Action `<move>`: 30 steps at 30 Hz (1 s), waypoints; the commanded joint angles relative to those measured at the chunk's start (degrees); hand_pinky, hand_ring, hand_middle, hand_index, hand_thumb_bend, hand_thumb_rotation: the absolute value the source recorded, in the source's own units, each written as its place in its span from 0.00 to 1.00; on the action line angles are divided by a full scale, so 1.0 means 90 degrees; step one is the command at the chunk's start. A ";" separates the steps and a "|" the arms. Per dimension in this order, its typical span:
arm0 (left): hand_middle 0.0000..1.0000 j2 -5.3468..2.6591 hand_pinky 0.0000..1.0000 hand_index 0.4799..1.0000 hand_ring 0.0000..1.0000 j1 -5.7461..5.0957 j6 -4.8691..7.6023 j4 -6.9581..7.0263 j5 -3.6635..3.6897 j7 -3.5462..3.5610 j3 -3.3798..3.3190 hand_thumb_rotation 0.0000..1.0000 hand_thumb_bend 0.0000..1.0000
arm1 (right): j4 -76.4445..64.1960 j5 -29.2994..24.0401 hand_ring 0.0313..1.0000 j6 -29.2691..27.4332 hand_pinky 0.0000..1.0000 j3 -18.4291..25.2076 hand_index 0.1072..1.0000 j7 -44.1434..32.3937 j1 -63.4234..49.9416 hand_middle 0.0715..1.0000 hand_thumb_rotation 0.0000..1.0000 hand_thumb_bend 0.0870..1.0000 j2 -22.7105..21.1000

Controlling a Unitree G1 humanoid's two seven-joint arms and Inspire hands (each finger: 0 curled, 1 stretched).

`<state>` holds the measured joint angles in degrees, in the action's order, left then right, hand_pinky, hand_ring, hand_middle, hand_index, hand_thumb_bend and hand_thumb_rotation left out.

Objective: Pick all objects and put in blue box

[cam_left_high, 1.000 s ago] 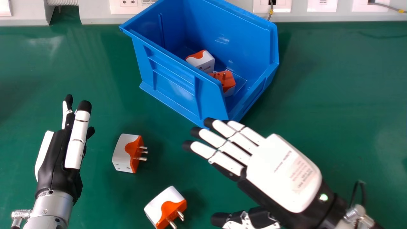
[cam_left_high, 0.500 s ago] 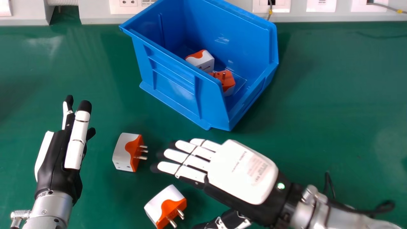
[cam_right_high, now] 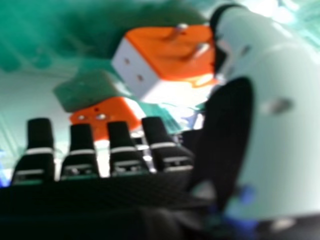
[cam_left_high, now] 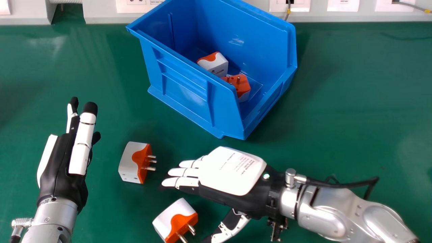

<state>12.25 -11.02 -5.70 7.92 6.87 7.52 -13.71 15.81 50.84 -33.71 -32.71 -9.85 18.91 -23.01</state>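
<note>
- Green tabletop (cam_left_high: 337, 101) is supporting the blue box (cam_left_high: 180, 91) — two plug adapters (cam_left_high: 219, 65) resting inside.
- Two more adapters (cam_left_high: 129, 163) are lying between the left hand (cam_left_high: 59, 165) and right hand (cam_left_high: 229, 172).
- Both hands are hanging released.

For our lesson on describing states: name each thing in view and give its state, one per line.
Blue box: upright, open-topped
Back boxed adapter: stowed
Front boxed adapter: stowed, pins up
Farther table adapter: unboxed, pins sideways
Nearer table adapter: unboxed, pins exposed
Left hand: open, empty
Right hand: open, empty
</note>
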 commanded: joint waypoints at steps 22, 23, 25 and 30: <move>0.99 0.0010 0.97 1.00 1.00 0.0054 -0.0046 0.0330 0.0008 0.0000 0.0011 1.00 0.55 | 0.0080 0.0069 0.88 0.0401 0.77 -0.0496 0.83 -0.0527 0.0578 0.88 0.33 0.42 0.0256; 0.99 0.0011 0.97 1.00 1.00 0.0059 -0.0053 0.0332 0.0010 0.0000 0.0010 1.00 0.56 | 0.0054 0.0029 0.89 0.0435 0.77 -0.0502 0.83 -0.0615 0.0577 0.88 0.33 0.42 0.0288; 0.99 0.0010 0.97 1.00 1.00 0.0069 -0.0065 0.0336 0.0008 -0.0004 0.0012 1.00 0.56 | 0.0027 -0.0054 0.89 0.0491 0.77 -0.0515 0.83 -0.0796 0.0592 0.88 0.33 0.41 0.0346; 0.99 0.0008 0.97 1.00 1.00 0.0075 -0.0069 0.0336 0.0006 0.0001 0.0017 1.00 0.56 | 0.0067 -0.0041 0.89 0.0435 0.77 -0.0566 0.83 -0.0892 0.0701 0.88 0.31 0.41 0.0403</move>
<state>12.15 -10.95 -6.53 9.55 6.83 7.47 -13.64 17.33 51.71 -29.22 -37.00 -17.42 24.04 -20.16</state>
